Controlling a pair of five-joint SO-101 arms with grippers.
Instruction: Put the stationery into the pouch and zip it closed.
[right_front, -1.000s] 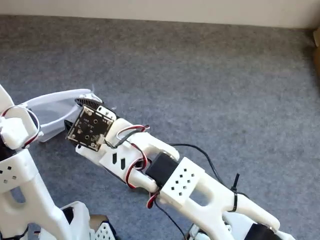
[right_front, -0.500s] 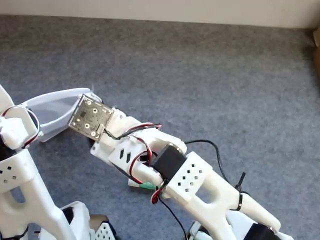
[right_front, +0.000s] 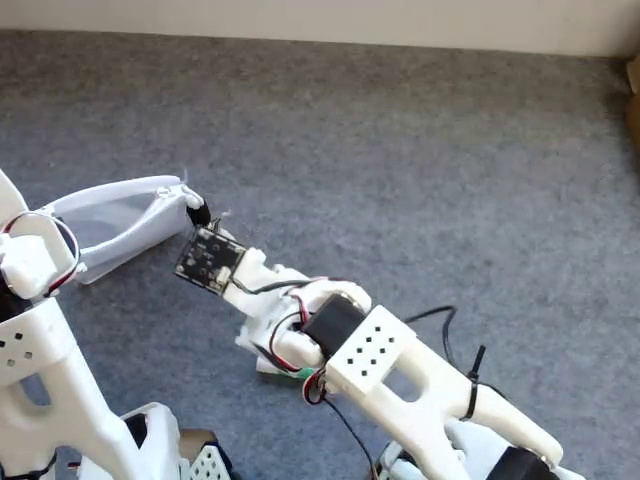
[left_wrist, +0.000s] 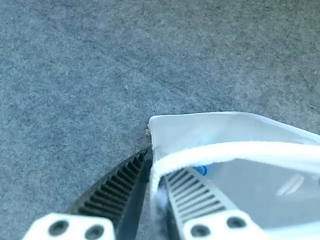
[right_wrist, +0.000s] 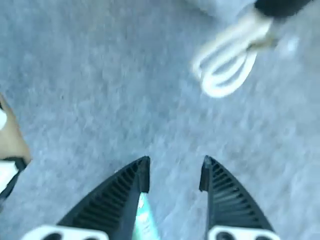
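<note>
The right arm's wrist has been drawn back toward the lower right, off the pouch (right_front: 115, 225) lying at the frame's left. The right gripper (right_wrist: 175, 167) is held partly open above grey carpet (right_front: 400, 150). The pouch's edge is pinched by the left gripper (left_wrist: 149, 157).

Shells: our arms (right_front: 385, 355) are white plastic, dotted with holes.
Wires (right_front: 268, 347): ours run red, black and white.
Right pincer (right_wrist: 172, 172): we have black ridged fingers (right_wrist: 122, 192).
</note>
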